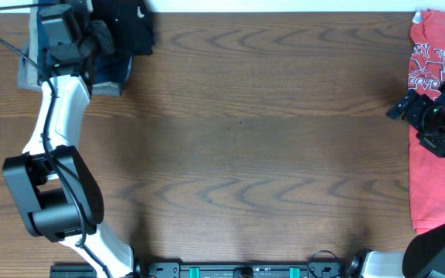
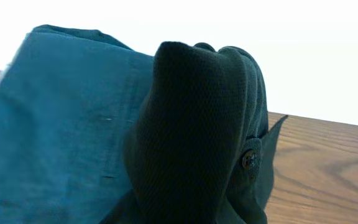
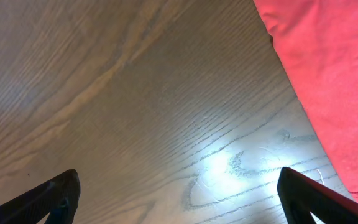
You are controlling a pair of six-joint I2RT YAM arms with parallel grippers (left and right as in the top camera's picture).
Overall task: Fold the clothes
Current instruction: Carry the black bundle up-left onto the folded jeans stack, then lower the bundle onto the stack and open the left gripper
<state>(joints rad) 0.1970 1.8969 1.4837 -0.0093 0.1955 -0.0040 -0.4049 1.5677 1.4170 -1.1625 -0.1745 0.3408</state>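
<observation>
The clothes, a black shirt [image 1: 126, 27], lie bunched at the table's far left corner, a small white mark showing near its top. My left gripper [image 1: 99, 38] sits at the shirt's left side. In the left wrist view the black fabric [image 2: 197, 137] rises in a thick fold right from the jaws and hides both fingers; a dark button [image 2: 248, 160] shows on it. The gripper is shut on this fabric. My right gripper [image 1: 409, 108] hangs open at the table's right side, and its two dark fingertips [image 3: 61, 193] have only bare wood between them.
A blue folded stack [image 1: 107, 73] lies under and beside the black shirt, and its blue cloth [image 2: 55, 124] fills the left of the left wrist view. A red printed T-shirt [image 1: 435, 154] lies spread along the right edge, under the right arm. The wooden table [image 1: 246, 139] lies between the two arms.
</observation>
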